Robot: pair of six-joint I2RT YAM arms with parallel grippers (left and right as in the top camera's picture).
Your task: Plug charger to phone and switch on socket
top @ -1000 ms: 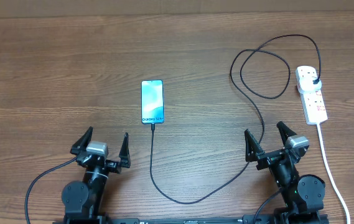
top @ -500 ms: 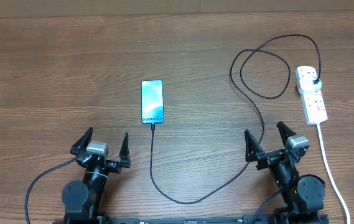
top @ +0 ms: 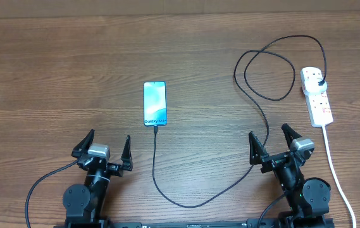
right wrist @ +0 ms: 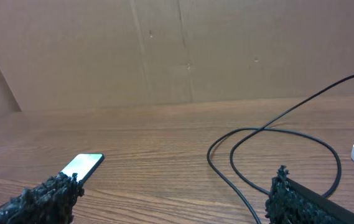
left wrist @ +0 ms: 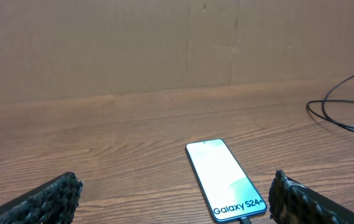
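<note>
Both my pincers are wide open and hold nothing. My left pincer [top: 109,136] and my right pincer [top: 267,130] are raised up at my edge of the table [top: 53,76].

The phone [top: 155,103] lies flat, screen up, in front of my left pincer and a bit to its right. My right pincer sees it far off to its left. The phone is thin and smooth, so I think it will slide on the wood if I push it. Its glass could break, so I would hold it softly by its two long sides.

The charger [top: 154,161] is a long thin black wire. It looks soft and floppy and will bend if I pinch it in the middle. The best places to hold it are its hard ends. Its small tip [top: 156,128] sits at the near end of the phone and looks pushed in, just ahead of my left pincer's right finger. From there the wire runs back to me, swings over to my right pincer, passes between its fingers and loops ahead of it.

The socket [top: 319,101] is in front of my right pincer and off to its right, near but not touching. The black plug [top: 320,83] is in its far end, and a white cord [top: 335,166] runs back past my right side. The socket looks light and may scoot, so I would press its switch straight down. The red bits are too small to tell if it is on.
</note>
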